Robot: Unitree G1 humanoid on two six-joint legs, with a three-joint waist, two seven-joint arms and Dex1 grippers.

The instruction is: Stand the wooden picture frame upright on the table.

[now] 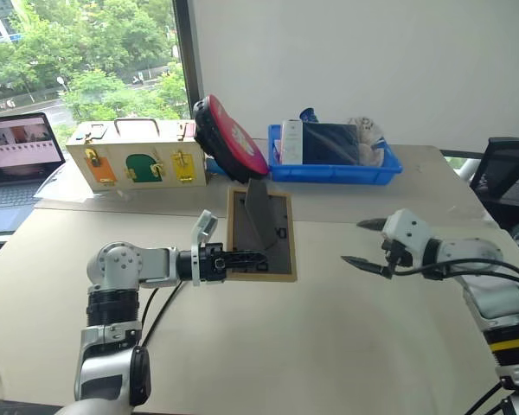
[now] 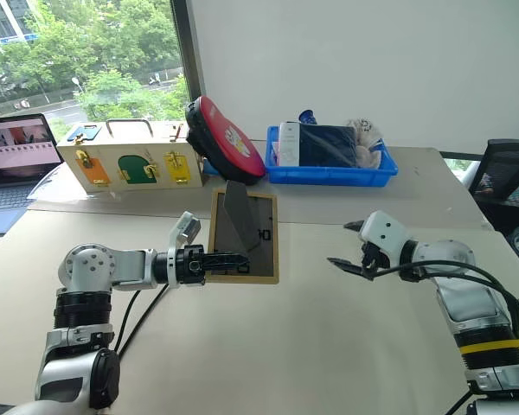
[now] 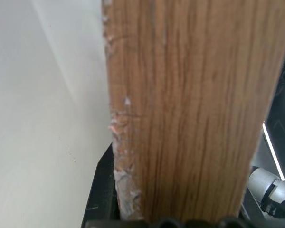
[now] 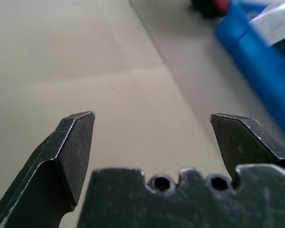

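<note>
Left end effector (image 1: 253,257) clamps the left edge of the wooden picture frame (image 1: 261,235), which lies near the middle of the counter (image 1: 329,346), grey back up, with its hinged stand (image 1: 261,216) raised. Well apart at the right, the right end effector (image 1: 366,243) hangs wide and empty. Behind stand a cream box (image 1: 138,156) and a blue tray (image 1: 333,169).

Items I cannot make out: laptop (image 1: 17,160), cut off at nine o'clock edge; blue bin (image 1: 333,169) contents, too small to identify; wooden picture frame (image 3: 180,114) front face, hidden; white marks on its backing, illegible.
</note>
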